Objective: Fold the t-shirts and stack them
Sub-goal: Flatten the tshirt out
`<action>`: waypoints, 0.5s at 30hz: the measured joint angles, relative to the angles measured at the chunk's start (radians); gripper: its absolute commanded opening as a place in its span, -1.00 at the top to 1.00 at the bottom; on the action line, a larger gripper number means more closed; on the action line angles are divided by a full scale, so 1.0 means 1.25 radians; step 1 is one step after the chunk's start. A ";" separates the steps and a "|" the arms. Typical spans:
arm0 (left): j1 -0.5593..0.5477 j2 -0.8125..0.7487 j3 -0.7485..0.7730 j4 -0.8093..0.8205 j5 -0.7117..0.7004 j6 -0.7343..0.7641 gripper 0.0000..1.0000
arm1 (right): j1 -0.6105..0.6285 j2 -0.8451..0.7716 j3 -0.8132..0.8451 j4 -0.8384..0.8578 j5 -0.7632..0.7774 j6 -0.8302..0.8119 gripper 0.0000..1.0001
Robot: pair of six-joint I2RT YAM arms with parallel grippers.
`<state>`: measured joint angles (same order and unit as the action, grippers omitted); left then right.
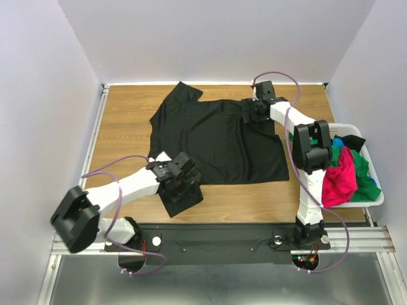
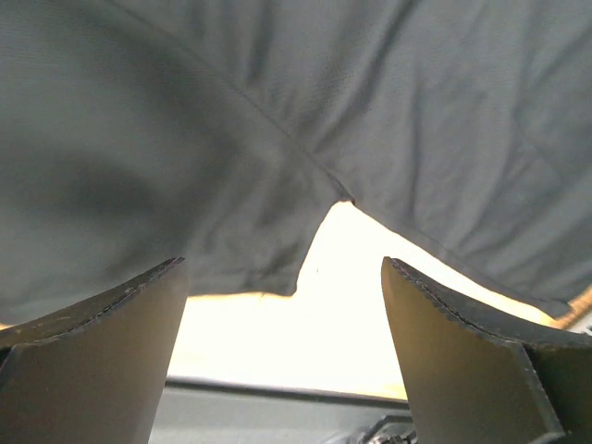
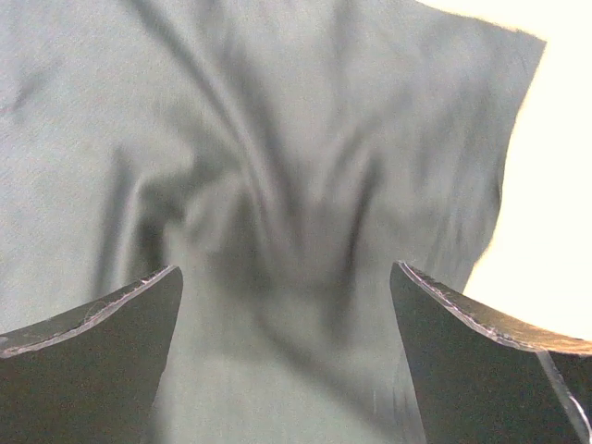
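A large black t-shirt (image 1: 216,136) lies spread on the wooden table, one sleeve at the back left and one at the near left. My left gripper (image 1: 180,180) is open over the near-left sleeve; in the left wrist view the black cloth (image 2: 231,120) lies ahead of the spread fingers (image 2: 102,342) and the sleeve edge shows. My right gripper (image 1: 256,109) is open over the shirt's far right corner; the right wrist view shows wrinkled black cloth (image 3: 277,166) between its fingers (image 3: 102,351). Green (image 1: 362,166), magenta-pink (image 1: 338,181) and blue (image 1: 338,143) shirts lie bunched in the basket.
A white plastic basket (image 1: 376,190) stands at the table's right edge, beside the right arm. White walls close the back and both sides. A black rail (image 1: 216,240) runs along the near edge by the arm bases.
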<state>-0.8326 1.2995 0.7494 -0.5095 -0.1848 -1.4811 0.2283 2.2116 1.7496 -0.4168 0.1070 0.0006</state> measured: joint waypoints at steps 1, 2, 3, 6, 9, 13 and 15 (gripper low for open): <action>-0.002 -0.034 0.001 -0.027 -0.012 -0.002 -0.94 | 0.000 -0.023 -0.014 -0.004 0.003 0.007 -1.00; -0.002 -0.062 0.001 -0.047 -0.022 -0.005 -0.93 | 0.000 -0.055 -0.035 -0.012 0.008 0.019 -1.00; -0.002 -0.089 0.001 -0.070 -0.033 -0.009 -0.93 | 0.000 -0.092 -0.057 -0.021 0.014 0.033 -1.00; -0.002 -0.165 -0.009 -0.135 -0.055 -0.028 -0.93 | 0.000 -0.235 -0.164 -0.029 0.023 0.089 -1.00; -0.002 -0.211 -0.044 -0.168 -0.050 -0.039 -0.94 | 0.000 -0.378 -0.272 -0.022 0.026 0.152 -1.00; -0.002 -0.249 -0.096 -0.208 -0.039 -0.041 -0.97 | 0.000 -0.511 -0.417 -0.027 0.026 0.237 -1.00; -0.002 -0.240 -0.096 -0.232 -0.039 -0.035 -0.97 | 0.000 -0.540 -0.469 -0.030 0.026 0.261 -1.00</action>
<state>-0.8356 0.9993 0.6292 -0.7994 -0.2337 -1.5249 0.2283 1.5368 1.1637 -0.4541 0.1398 0.3267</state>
